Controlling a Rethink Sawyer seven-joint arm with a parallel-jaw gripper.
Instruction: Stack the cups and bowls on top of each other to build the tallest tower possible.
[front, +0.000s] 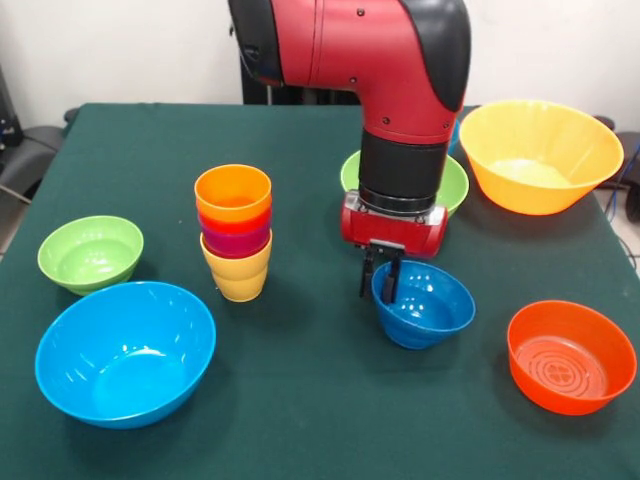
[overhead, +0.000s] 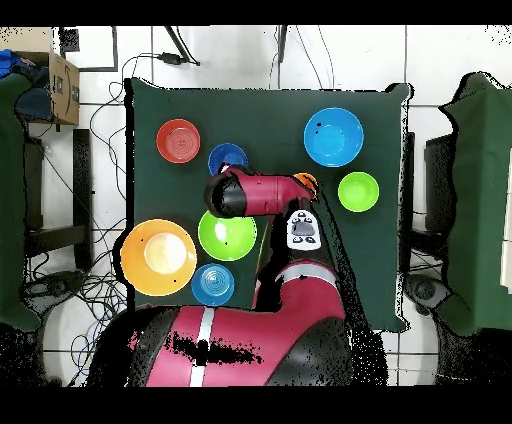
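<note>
The cups are nested upright in one short stack (front: 236, 235): yellow at the bottom, then purple, red-orange, and orange-yellow on top; it also shows in the overhead view (overhead: 305, 181). The dark blue bowl (front: 428, 305) sits on the table right of the stack and also shows in the overhead view (overhead: 228, 156). My gripper (front: 381, 282) hangs down at a slight tilt at this bowl's left rim, open, with one finger inside the bowl and one outside. The bowl rests on the cloth.
On the green cloth: a small green bowl (front: 90, 252), a large light blue bowl (front: 125, 350), an orange-red bowl (front: 570, 355), a large orange-yellow bowl (front: 540, 155), a green bowl (front: 455, 183) behind the arm, and a teal bowl (overhead: 212, 284).
</note>
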